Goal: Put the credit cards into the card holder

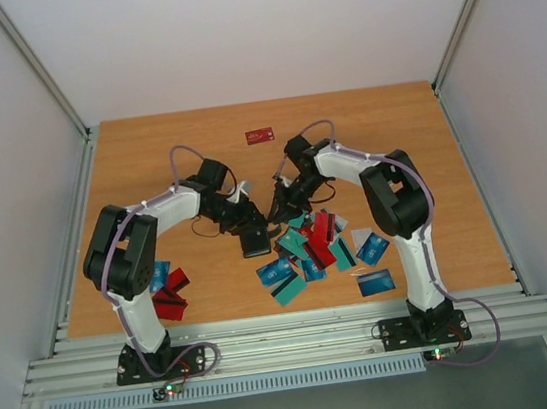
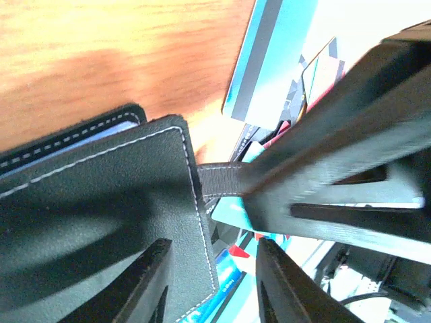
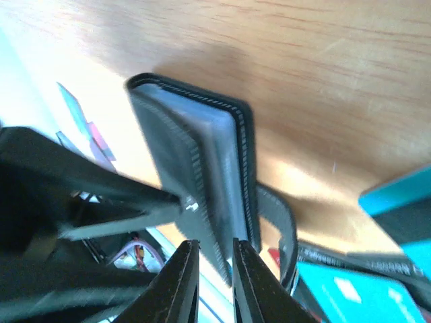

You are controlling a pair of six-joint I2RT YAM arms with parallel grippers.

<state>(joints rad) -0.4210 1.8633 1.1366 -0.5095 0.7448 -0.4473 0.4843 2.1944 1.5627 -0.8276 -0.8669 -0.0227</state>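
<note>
Fingertips of the right gripper (image 3: pixel 214 286) sit nearly together, close to an edge of the card holder (image 3: pixel 195 155). The left gripper (image 2: pixel 212 286) stands spread at its corner. The holder lies on the table (image 1: pixel 396 138) between both arms, with credit cards (image 1: pixel 310 250) scattered just beside it.

Left gripper (image 1: pixel 246 220) and right gripper (image 1: pixel 277 214) are crowding the black folding card holder (image 1: pixel 255 240), coloured plastic credit cards (image 1: pixel 312 248) cluttering its right, wooden tabletop (image 1: pixel 375 131) beyond lying open.

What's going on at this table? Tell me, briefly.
Both arms meet at the card holder in the middle of the table. The right gripper is opening near the snap tab. The left gripper straddles a corner, jaws apart. The credit cards lie loose on the table beside it.
</note>
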